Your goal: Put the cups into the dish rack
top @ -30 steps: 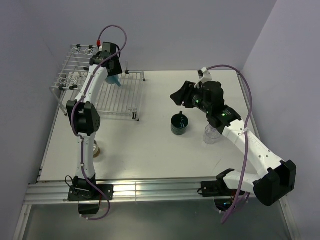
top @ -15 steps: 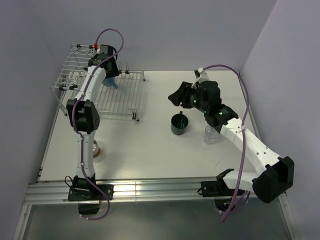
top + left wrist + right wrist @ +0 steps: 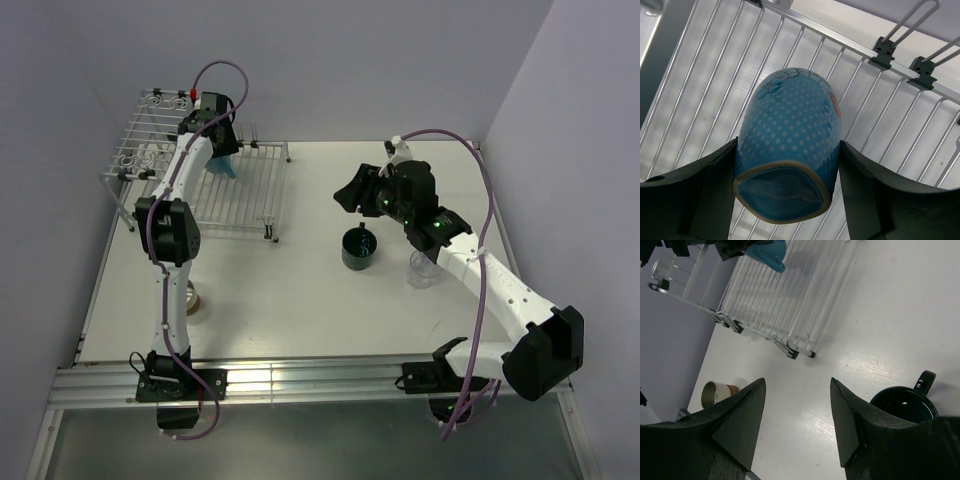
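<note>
L arm is stretched out to the far left corner, over the dish rack (image 3: 243, 196). L gripper (image 3: 221, 157) is clamped on the light-blue mug (image 3: 789, 131). Wrist cam shows both fingers (image 3: 700, 192) pressed vs the mug's sides, w/ the mug tilted above the flat slatted grid part, close to the rail at the grid's far edge. The end facing the cam looks like its base, so the mouth points down twd the wires. Can't tell if it's touching the wires yet.

R gripper (image 3: 797, 385) hangs above the table (image 3: 300, 310) w/ its jaws spread wide and nothing btwn them. I see bare tabletop thru the gap. It's up and just beyond the dark teal mug (image 3: 359, 247), which stands upright mid-table, handle twd the far side. The clear tumbler (image 3: 421, 270) stands just right of that mug, partly under the R arm.

The tan-brown cup (image 3: 193, 298) is on the table by the L arm's lower link, well apart from the rack. From the R wrist cam it's upright, open side up (image 3: 715, 392)
</note>
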You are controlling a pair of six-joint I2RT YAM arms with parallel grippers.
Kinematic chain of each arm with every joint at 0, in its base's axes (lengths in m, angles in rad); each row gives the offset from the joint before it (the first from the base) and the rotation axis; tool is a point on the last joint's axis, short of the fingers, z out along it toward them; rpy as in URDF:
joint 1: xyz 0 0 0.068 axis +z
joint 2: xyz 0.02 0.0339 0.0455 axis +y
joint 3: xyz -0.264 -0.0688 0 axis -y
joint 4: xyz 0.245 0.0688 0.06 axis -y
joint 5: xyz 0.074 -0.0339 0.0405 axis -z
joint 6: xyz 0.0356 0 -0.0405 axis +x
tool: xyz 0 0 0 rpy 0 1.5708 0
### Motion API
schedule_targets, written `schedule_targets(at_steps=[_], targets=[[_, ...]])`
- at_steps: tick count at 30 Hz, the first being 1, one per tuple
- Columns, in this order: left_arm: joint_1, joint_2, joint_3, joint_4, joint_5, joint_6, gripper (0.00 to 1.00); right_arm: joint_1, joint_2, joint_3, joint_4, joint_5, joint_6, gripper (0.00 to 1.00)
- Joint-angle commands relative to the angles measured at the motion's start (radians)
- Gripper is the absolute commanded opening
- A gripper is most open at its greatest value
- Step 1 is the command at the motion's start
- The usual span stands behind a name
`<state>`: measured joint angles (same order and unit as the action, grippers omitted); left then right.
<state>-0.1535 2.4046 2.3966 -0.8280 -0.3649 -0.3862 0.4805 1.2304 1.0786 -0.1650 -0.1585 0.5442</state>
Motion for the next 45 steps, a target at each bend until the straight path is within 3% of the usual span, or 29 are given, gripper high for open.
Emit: schedule_targets(at_steps=[1, 2, 4, 8, 11, 18, 39, 40, 45], targets=[[0.005, -0.021, 0.022, 0.073, -0.022, 0.009, 0.14, 0.012, 0.003, 0.049, 0.033, 0.010, -0.012, 0.62], [0.005, -0.024, 0.009, 0.079, -0.026, 0.009, 0.24, 0.012, 0.003, 0.050, 0.033, 0.010, -0.012, 0.62], [0.005, -0.035, -0.010, 0.093, -0.026, 0.007, 0.32, 0.015, 0.006, 0.049, 0.035, 0.011, -0.012, 0.62], [0.005, -0.035, -0.024, 0.096, -0.020, 0.009, 0.59, 0.018, 0.012, 0.047, 0.038, 0.008, -0.013, 0.62], [0.003, -0.033, -0.034, 0.101, -0.013, 0.012, 0.70, 0.020, 0.012, 0.044, 0.039, 0.008, -0.012, 0.62], [-0.006, -0.039, -0.053, 0.119, -0.017, 0.021, 0.79, 0.018, 0.012, 0.041, 0.041, 0.014, -0.015, 0.62], [-0.035, -0.105, -0.148, 0.191, -0.055, 0.036, 0.84, 0.020, 0.015, 0.035, 0.038, 0.031, -0.030, 0.62], [-0.037, -0.113, -0.157, 0.197, -0.060, 0.038, 0.98, 0.021, 0.014, 0.035, 0.036, 0.033, -0.033, 0.62], [-0.049, -0.174, -0.212, 0.254, -0.075, 0.047, 0.99, 0.020, 0.017, 0.041, 0.035, 0.033, -0.039, 0.62]])
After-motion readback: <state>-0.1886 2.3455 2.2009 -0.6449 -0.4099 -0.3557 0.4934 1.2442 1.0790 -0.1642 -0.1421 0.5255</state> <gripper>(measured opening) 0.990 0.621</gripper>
